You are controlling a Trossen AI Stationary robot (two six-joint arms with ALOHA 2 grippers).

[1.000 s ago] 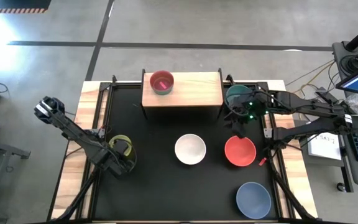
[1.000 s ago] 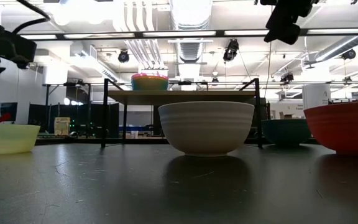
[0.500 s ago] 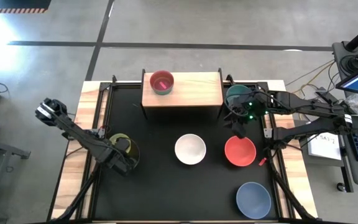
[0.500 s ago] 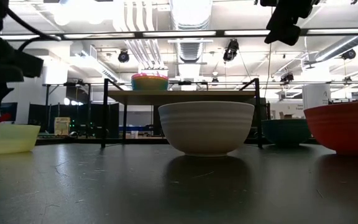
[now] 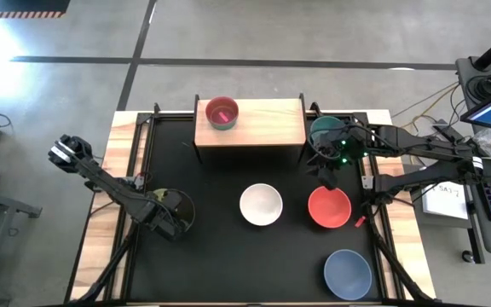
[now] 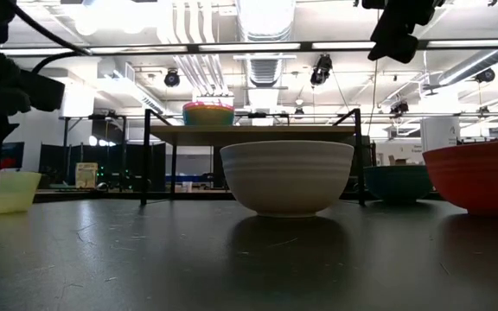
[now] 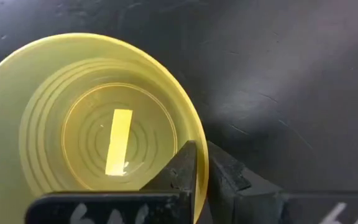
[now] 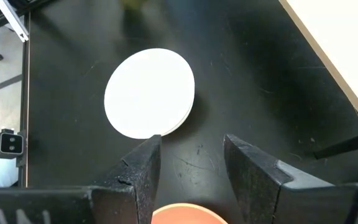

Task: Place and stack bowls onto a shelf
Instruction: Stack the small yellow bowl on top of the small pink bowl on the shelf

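A yellow bowl [image 5: 170, 203] [image 7: 86, 118] rests by its base on the black table's left part. My left gripper [image 5: 165, 217] [image 7: 202, 173] is low over it, shut on its rim. My right gripper [image 5: 329, 168] [image 8: 191, 165] hangs open high in the air, between a teal bowl [image 5: 324, 130] and a red bowl [image 5: 329, 207]. A white bowl [image 5: 261, 205] [image 8: 149, 93] stands mid-table and a periwinkle bowl [image 5: 348, 273] near the near edge. The shelf [image 5: 262, 124] carries a stack of small bowls [image 5: 222, 112] with a pink one on top. My left gripper holds the yellow bowl by its rim [image 7: 199, 149]. One finger [image 7: 182, 171] is inside the bowl and the other [image 7: 229, 180] outside, coming from above and pointing down. The bowl stands upright on the table [image 6: 11, 192].
The shelf's dark legs [image 6: 145, 155] stand at the table's far edge, with the teal bowl just right of them. The right half of the shelf board [image 5: 275, 122] is bare. Light-wood strips and metal rails [image 5: 380, 213] border the black mat on both sides.
My left gripper has come down from well above the table onto the yellow bowl's rim, and has stayed low for the last half second. The bowl has shifted a little on the table.
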